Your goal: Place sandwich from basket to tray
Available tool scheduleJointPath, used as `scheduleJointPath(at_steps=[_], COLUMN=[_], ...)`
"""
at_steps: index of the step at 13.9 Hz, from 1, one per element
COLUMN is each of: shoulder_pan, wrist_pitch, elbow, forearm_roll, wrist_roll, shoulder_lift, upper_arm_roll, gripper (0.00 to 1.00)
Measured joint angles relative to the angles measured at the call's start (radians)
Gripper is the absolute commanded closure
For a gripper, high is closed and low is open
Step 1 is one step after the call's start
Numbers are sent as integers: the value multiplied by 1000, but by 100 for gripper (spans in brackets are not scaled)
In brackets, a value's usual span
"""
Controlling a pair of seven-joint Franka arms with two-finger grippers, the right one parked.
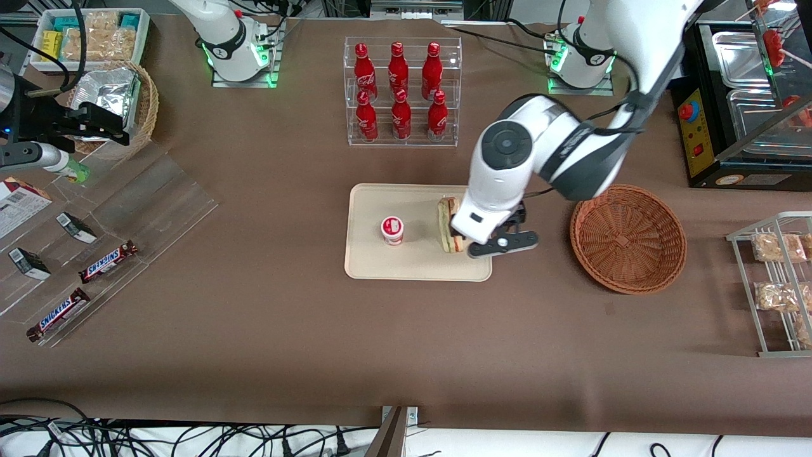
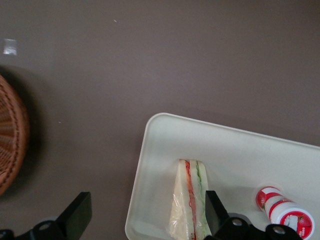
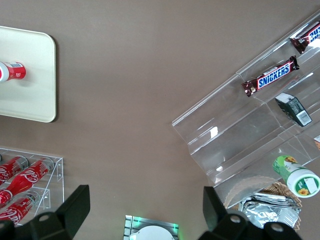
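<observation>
My gripper [image 2: 145, 212] hangs spread wide over the flat cream-beige plastic tray [image 2: 235, 145], one finger [image 2: 214, 207] beside the wrapped triangular sandwich [image 2: 190, 197] lying on it. Release looks done; next I should lift clear, toward the empty reddish-brown wicker basket [image 1: 628, 238].

tool [image 1: 466, 244] over tray [image 1: 368, 266], sandwich [image 1: 448, 223] on tray

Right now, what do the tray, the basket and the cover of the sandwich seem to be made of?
The tray looks like smooth matte cream plastic with a moulded low rim. The basket is reddish-brown woven wicker; its weave shows. The sandwich wrap seems to be thin clear film, since the filling layers show through. The gripper stands open over the tray's edge, the sandwich beside one finger.
</observation>
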Motion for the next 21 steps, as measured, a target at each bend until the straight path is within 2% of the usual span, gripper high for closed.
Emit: scheduleJointPath(at_steps=[2,5,9,13,17,21], shoulder_pan=[48,123,170,241,257,242], wrist_pitch=[-68,-114,-164,-202,-222,-275], elbow=[34,42,41,40,24,-3], forearm_roll=[-10,-69,-122,-191,-316,-375], wrist_roll=[-6,-6,6,161,433,670], shoulder_lift=[-51,-141,-208,-228,-302,-376], upper_arm_roll=[-1,-1,-2,9,177,308], gripper=[0,0,0,0,0,0])
